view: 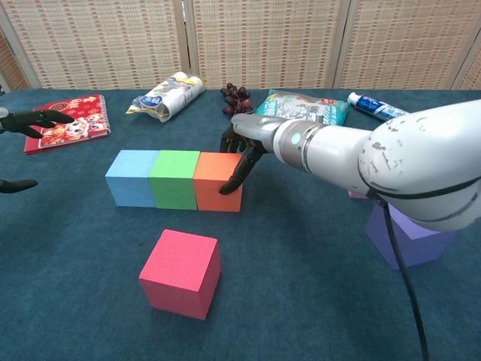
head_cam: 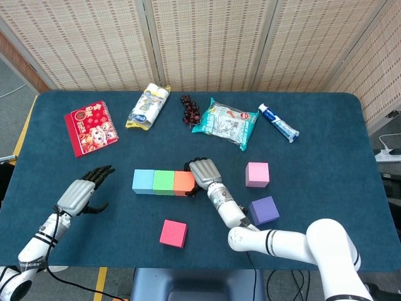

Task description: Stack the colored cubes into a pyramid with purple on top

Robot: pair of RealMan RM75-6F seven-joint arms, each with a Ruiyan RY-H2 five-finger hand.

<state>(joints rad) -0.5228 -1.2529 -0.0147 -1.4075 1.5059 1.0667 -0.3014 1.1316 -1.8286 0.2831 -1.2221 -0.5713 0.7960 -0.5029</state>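
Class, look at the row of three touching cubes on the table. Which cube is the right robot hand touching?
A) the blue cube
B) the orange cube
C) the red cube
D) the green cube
B: the right robot hand has its fingers against the orange cube, which sits at the end of the row nearest that robot hand.

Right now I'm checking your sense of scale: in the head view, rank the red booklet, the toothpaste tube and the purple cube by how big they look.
1. red booklet, clearly largest.
2. toothpaste tube and purple cube look close: the tube is longer but thin, so I won't rank them.
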